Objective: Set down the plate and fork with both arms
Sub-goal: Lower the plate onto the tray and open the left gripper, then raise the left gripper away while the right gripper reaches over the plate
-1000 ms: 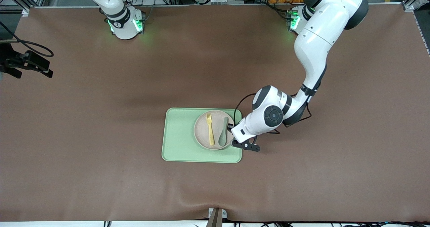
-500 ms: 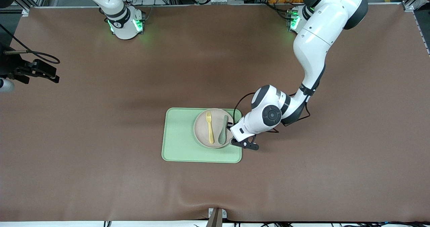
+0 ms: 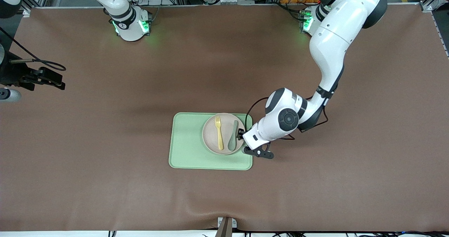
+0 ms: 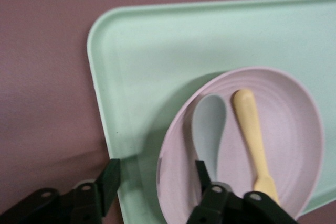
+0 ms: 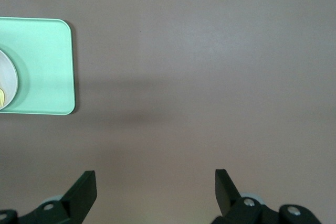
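One tray holding plate, fork and spoon on plate

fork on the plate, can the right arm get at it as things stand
Probably yes. The fork lies uncovered on the plate, with the left gripper only at the plate's other rim. The right gripper, jaws open, has bare table between.

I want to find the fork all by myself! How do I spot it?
Look for the light-green tray in the middle of the brown table. A round pinkish plate sits on it. The fork is the yellow piece with tines, lying beside a green spoon.
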